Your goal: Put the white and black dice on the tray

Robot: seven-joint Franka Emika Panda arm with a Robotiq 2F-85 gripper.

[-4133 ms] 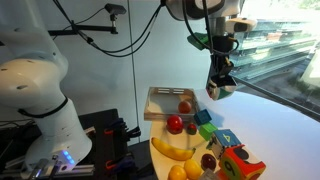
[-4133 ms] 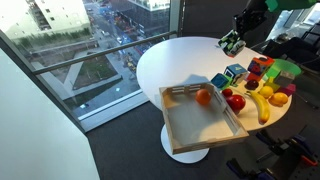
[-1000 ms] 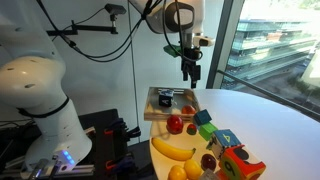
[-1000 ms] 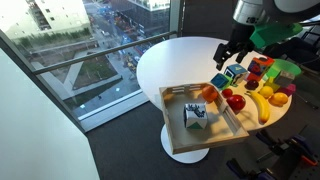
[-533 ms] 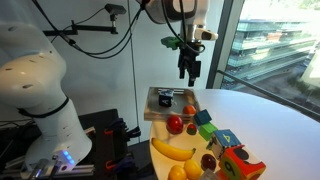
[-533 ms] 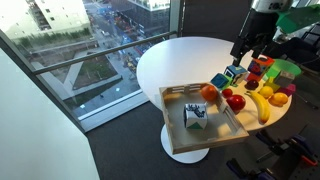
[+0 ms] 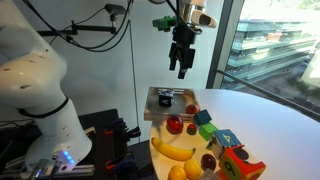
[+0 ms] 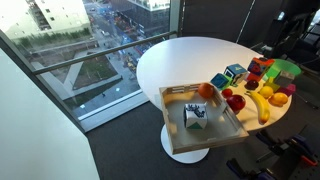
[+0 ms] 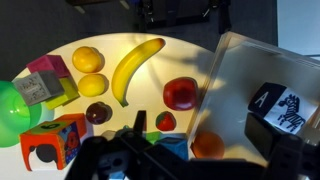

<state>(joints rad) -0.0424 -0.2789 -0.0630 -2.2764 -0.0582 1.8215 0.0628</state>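
The white and black dice (image 8: pixel 196 116) lies on the floor of the tray (image 8: pixel 178 135), seen in both exterior views, dice (image 7: pixel 165 97) and tray (image 7: pixel 152 106). In the wrist view the dice (image 9: pixel 278 108) sits at the right inside the tray (image 9: pixel 235 70), next to an orange (image 9: pixel 208 145). My gripper (image 7: pixel 178 70) hangs high above the tray, apart from the dice. It stands open (image 9: pixel 200 130) with nothing between its fingers. Its fingers (image 9: pixel 140 122) show dark at the bottom of the wrist view.
Beside the tray on the round white table (image 8: pixel 180 60) lie a red apple (image 9: pixel 181 93), a banana (image 9: pixel 135 65), a strawberry (image 9: pixel 165 121), a plum (image 9: pixel 98 112), a multicoloured cube (image 9: pixel 55 140) and a green bowl (image 9: pixel 10 110). A white robot base (image 7: pixel 35 90) stands nearby.
The open gripper has risen further above the tray. The dice has gone from the gripper into the tray.
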